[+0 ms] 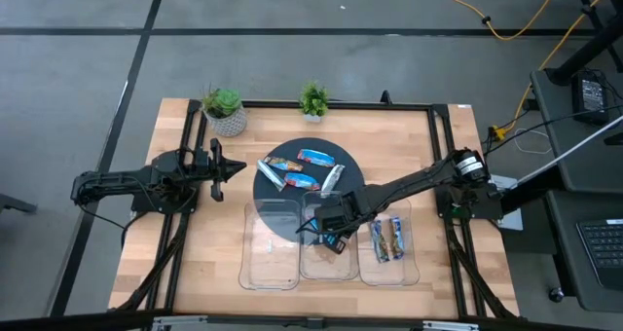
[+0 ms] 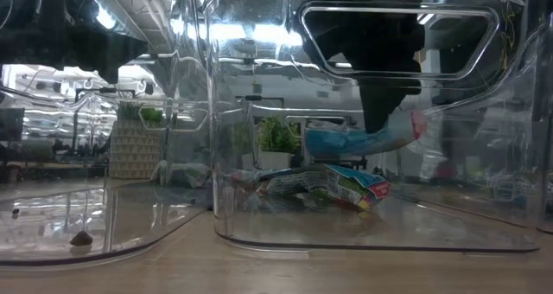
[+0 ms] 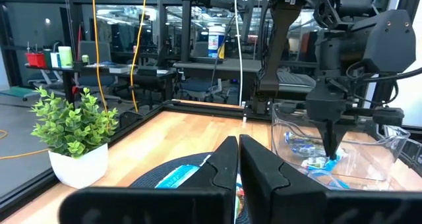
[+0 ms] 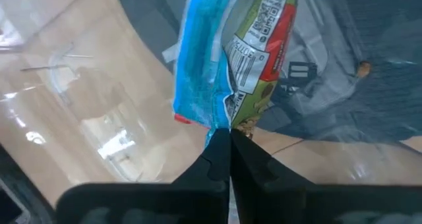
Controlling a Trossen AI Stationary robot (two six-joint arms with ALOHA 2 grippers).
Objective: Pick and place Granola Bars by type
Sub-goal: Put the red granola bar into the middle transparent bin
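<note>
Right gripper's [image 4: 223, 140] fingers pinch only the blue bar's [image 4: 198, 59] wrapper edge above the middle tray [image 1: 321, 263]; it may slip. Left gripper [image 1: 232, 166] idles, fingers closed, empty.

Five bars [image 1: 297, 170] lie flat on the dark round plate — blue and silvery wrappers. Two bars [image 1: 386, 239] lie side by side in the right tray. One blue bar [image 4: 201, 59] hangs pinched by its edge — above the middle tray.
</note>
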